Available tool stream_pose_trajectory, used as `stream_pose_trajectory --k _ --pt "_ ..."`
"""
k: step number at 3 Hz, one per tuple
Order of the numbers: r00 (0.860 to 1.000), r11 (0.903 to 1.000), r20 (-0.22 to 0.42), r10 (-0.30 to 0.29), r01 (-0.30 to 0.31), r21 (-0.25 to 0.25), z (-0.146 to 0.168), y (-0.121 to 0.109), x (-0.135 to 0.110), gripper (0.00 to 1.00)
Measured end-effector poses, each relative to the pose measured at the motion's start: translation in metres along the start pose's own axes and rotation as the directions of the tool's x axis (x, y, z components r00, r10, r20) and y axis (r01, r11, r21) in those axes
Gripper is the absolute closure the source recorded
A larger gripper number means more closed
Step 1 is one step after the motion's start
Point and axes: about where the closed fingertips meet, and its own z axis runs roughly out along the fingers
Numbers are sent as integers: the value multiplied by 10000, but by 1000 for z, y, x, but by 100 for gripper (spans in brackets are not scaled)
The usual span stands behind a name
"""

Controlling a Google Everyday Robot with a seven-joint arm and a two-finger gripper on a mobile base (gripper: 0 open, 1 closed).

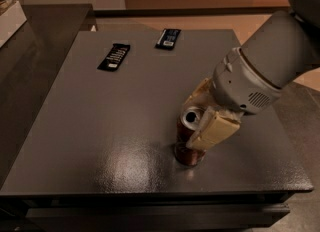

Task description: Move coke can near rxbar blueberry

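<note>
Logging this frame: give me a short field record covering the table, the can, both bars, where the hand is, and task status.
surface: dark grey table
coke can: upright, front half of the table, right of centre
rxbar blueberry: lying flat near the far edge, about mid-width
black bar: lying flat, left of the rxbar blueberry, not touching it
hand: at the coke can's top and right side, overlapping it in this view; grasp cannot be confirmed
task status: coke can sits across the table from the rxbar blueberry; move not yet done
</note>
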Motion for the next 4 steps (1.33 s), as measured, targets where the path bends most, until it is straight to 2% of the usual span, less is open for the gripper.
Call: stream_pose_trajectory --k 1,2,3,4 --pt "9990 9979 124 437 -442 469 -12 -19 -4 87" --pt "9904 9791 399 1322 -1368 1507 -30 -66 -12 100" --pt "9632 9365 1001 2494 -2662 2283 -46 -126 -21 100" --pt "9296 8848 1471 3378 -3670 2871 -55 -186 -30 100"
